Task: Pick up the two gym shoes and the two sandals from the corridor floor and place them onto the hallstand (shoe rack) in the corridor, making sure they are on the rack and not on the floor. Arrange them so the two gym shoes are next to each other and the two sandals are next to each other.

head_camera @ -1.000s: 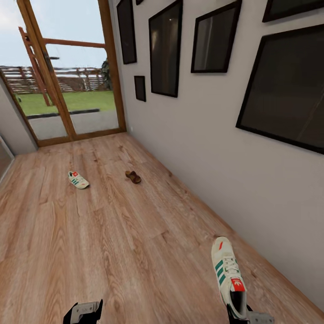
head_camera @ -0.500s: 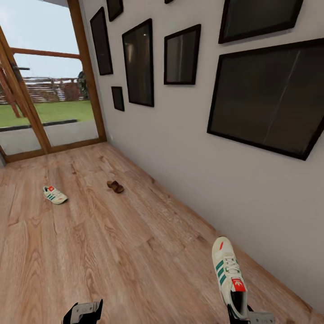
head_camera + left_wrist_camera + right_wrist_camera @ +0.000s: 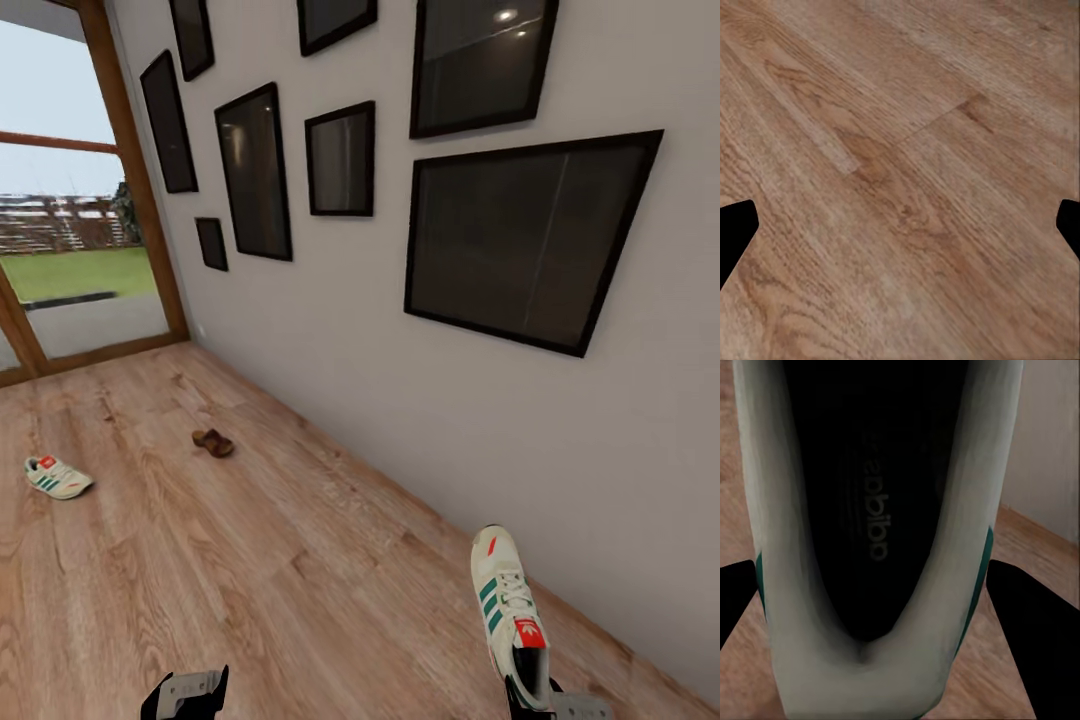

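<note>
Off-white corridor wall (image 3: pixel 420 400) with black-framed pictures (image 3: pixel 515 240) runs along the right; a wood-framed glass door (image 3: pixel 70 240) stands far off at 11 o'clock. Wood-plank corridor floor (image 3: pixel 250 560) all round.

Right gripper (image 3: pixel 535 698) at 5 o'clock is clamped on a gym shoe (image 3: pixel 508 610) at its heel, toe pointing away to 12 o'clock, shoe lifted off the planks. The right wrist view looks down into the dark insole (image 3: pixel 881 510), black fingers (image 3: pixel 1020 607) pressing the collar from both sides. Left gripper (image 3: pixel 185 695) at 7 o'clock is spread apart with nothing in it, planks beneath it.

Second gym shoe (image 3: pixel 57 476) lies on the floor at 10 o'clock; one brown sandal (image 3: pixel 213 442), at 11 o'clock, is well apart from it.

Handling, as a guess: the sneaker is light with a soft upper and stiffer heel, so the heel collar is the firm hold; the long toe may swing. The sandal likely has a stiff sole; pinch the strap or sole edge.
</note>
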You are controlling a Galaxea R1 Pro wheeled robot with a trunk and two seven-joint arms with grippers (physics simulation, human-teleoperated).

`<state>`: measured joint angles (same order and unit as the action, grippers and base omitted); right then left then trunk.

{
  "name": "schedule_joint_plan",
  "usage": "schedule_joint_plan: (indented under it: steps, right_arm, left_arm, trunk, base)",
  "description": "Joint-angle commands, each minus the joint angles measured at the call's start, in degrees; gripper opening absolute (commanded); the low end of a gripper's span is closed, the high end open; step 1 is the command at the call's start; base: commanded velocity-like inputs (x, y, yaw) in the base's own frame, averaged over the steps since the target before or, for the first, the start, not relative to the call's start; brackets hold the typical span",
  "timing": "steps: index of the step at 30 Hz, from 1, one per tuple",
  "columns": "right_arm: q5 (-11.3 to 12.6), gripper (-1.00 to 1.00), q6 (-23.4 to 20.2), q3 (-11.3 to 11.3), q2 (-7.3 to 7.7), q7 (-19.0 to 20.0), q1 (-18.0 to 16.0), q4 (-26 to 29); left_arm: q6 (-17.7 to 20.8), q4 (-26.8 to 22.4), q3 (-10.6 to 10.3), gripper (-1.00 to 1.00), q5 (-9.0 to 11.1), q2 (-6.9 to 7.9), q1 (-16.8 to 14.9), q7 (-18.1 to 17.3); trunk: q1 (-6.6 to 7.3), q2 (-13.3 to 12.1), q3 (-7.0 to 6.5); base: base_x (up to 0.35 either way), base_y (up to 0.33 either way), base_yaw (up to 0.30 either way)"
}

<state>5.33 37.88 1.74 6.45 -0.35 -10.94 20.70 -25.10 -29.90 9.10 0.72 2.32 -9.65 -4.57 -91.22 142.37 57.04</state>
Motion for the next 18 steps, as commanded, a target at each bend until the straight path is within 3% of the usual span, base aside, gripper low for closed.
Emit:
schedule_joint_plan:
  steps: [1,12,18]
  right_arm:
    - [0.6,-1.0,0.2,0.2,0.02,0.1,0.0,-0.1]
    - [0.6,-1.0,0.2,0.2,-0.04,0.1,0.0,0.0]
    - [0.6,-1.0,0.2,0.2,-0.04,0.1,0.0,0.0]
  left_arm:
    - [-0.1,0.0,0.3,1.0,0.1,-0.03,0.0,-0.5]
    - [-0.2,1.2,0.3,1.0,0.1,-0.05,0.0,-0.5]
    - [-0.3,1.9,0.3,1.0,0.2,-0.05,0.0,-0.5]
  trunk:
    - [0.24,-0.4,-0.13]
    - [2.65,-4.8,-2.11]
    - [2.65,-4.8,-2.11]
  base:
    - [0.0,0.0,-0.3]
    - [0.0,0.0,-0.3]
    - [0.0,0.0,-0.3]
